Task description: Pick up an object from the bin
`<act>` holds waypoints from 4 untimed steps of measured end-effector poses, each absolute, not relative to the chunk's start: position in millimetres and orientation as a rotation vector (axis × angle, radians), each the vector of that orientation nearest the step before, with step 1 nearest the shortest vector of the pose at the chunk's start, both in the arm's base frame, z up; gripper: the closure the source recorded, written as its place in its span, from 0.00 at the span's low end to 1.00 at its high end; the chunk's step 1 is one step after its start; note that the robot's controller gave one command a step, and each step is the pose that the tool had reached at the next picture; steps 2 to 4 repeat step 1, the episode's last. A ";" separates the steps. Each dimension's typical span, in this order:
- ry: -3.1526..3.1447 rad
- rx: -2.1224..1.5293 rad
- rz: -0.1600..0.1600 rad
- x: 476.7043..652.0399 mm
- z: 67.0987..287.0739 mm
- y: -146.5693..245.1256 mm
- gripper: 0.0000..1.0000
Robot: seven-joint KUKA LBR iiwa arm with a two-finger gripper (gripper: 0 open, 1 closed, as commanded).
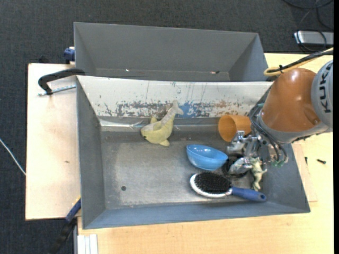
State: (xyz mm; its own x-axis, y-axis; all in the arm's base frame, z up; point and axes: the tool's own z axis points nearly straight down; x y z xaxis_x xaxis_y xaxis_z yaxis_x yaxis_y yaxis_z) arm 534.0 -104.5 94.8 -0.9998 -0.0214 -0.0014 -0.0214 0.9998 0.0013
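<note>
1. Candidate object. A small pale yellow-green figure of rubbery look [257,174] lies on the floor of the grey metal bin [137,168], close to its right wall and not far from the right-hand corner of the wall nearest the camera. It is the thing closest to my gripper [245,153], just below and to the right of it. I cannot tell whether the two touch.

2. Tool state. My gripper is low in the bin under the orange wrist cover [288,102]. I cannot tell how wide it stands, nor whether anything is caught in it. I therefore report no grasp.

3. Neighbours. A shallow blue plastic bowl [205,156] sits just left of the gripper. An oval hairbrush with white rim, black bristles and blue handle [213,184] lies between the bowl and the near wall, its handle running toward the figure. An orange plastic cup on its side [231,127] lies toward the far wall. A pale yellow soft fish-like toy [159,131] rests against the far wall, well apart.

4. Step in hand. I judge this to be the grasp attempt at the bin floor; lift is not yet done.

5. Next move. Confirm closure on one thing only, then rise straight, clear of bowl, brush handle and right wall.
</note>
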 end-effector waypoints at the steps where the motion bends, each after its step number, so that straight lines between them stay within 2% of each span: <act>1: 3.125 -0.063 -0.004 534.6 257.4 -94.8 1.00; 4: 3.125 -0.063 -0.004 534.6 257.4 -94.8 1.00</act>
